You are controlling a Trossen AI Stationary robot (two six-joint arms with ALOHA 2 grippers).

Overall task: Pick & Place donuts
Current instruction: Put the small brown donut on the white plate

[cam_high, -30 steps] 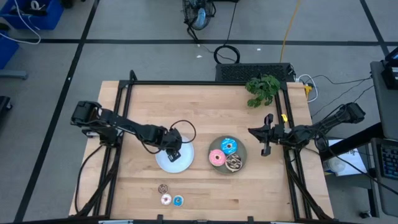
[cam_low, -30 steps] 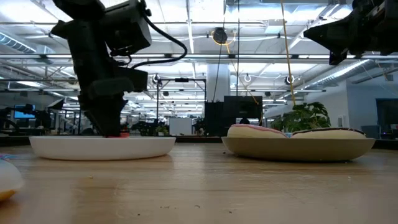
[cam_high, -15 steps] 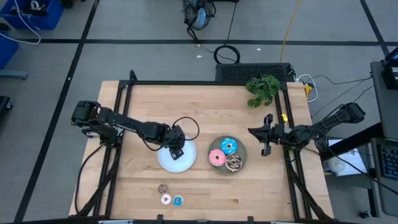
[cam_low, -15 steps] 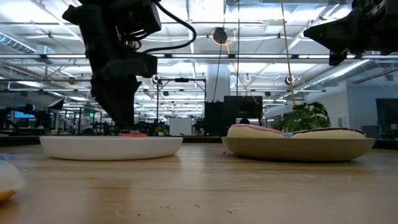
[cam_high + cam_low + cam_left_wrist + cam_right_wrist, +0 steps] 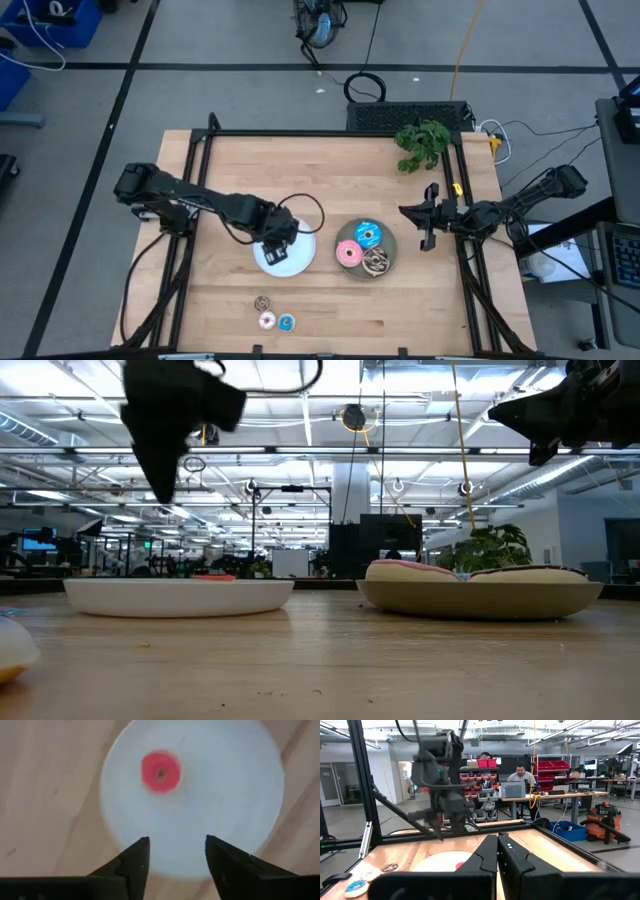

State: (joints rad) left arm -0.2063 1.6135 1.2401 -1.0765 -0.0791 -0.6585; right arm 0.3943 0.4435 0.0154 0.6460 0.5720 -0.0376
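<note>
A tiny red donut [image 5: 160,772] lies flat on the white plate [image 5: 225,795], also seen in the low view [image 5: 213,576]. My left gripper [image 5: 176,845] hangs open above that plate [image 5: 293,264], pointing down, clear of the donut. The grey plate [image 5: 391,249] holds the blue [image 5: 369,236], pink [image 5: 349,254] and brown sprinkled [image 5: 377,262] donuts. Three tiny donuts, brown [image 5: 262,303], pink-white [image 5: 267,320] and blue [image 5: 287,322], lie on the table near its front edge. My right gripper [image 5: 404,210] waits shut at the table's right side, raised and level.
A green plant [image 5: 423,143] stands at the far right corner. Black frame rails [image 5: 330,133] run along the far, left and right sides of the table. A person [image 5: 521,772] sits at a desk in the room beyond.
My left gripper has let go of the red donut on the white plate and has risen straight up, well clear of it. The donut stays flat on the plate. The plate has slid slightly toward the table's right.
</note>
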